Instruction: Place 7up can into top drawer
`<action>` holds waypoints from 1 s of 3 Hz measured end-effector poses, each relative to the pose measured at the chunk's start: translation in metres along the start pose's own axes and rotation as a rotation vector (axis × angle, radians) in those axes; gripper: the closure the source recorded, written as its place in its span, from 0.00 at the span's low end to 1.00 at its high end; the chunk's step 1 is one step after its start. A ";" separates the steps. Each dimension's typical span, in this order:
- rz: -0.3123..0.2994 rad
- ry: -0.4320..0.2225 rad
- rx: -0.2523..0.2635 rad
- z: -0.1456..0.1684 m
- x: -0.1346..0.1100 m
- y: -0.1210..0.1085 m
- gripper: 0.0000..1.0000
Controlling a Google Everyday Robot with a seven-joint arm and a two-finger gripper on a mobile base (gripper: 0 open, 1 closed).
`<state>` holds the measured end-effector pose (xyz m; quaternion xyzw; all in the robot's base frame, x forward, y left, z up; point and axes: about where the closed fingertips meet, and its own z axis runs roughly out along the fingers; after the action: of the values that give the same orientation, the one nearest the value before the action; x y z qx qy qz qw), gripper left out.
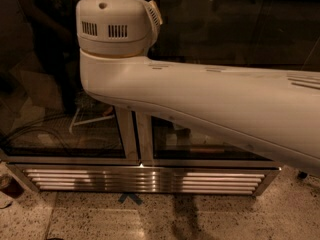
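Note:
Only my white arm shows, reaching from the right edge to a rounded joint housing at the upper left. The gripper is out of view. The 7up can and the top drawer are out of view too.
Behind the arm stand dark glass panels split by a pale vertical post. A slatted metal vent runs along their base. Speckled floor lies in front, with a small blue tape mark on it.

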<state>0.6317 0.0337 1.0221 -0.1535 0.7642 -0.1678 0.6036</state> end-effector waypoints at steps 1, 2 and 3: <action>0.001 -0.003 -0.011 0.003 -0.002 0.006 0.23; 0.000 -0.007 -0.022 0.005 -0.003 0.012 0.35; -0.001 -0.011 -0.032 0.007 -0.004 0.017 0.60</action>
<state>0.6385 0.0502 1.0171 -0.1645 0.7632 -0.1552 0.6053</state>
